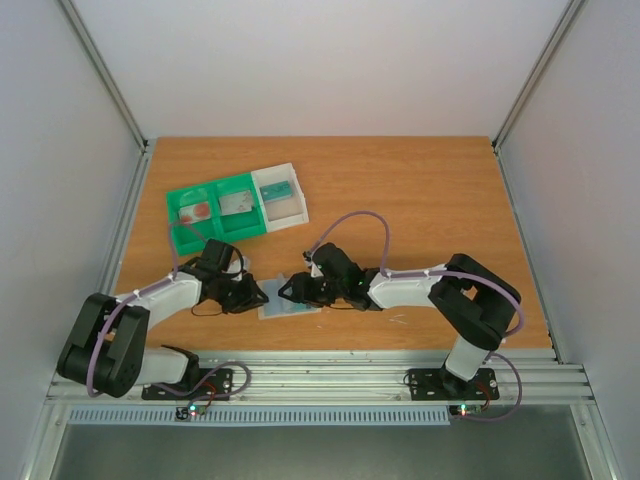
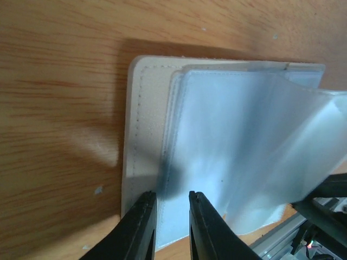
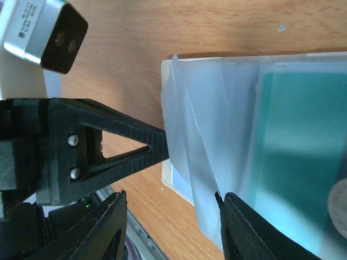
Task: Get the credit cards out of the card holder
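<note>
Risk on worktop [image 1: 430,200]: card holder [image 1: 288,304] could skid if left clamp slipped; sleeve [image 2: 244,146] could crease under pull. Tray [image 1: 176,222], far left, held three credit cards [image 1: 196,211], one per compartment. Holder lay open near front edge, between claws. Left claw [image 2: 172,197] slightly open over holder; right claw [image 3: 173,203] apart, finger [image 3: 238,227] touching sleeve. Teal card [image 3: 303,151] sat inside sleeve.
</note>
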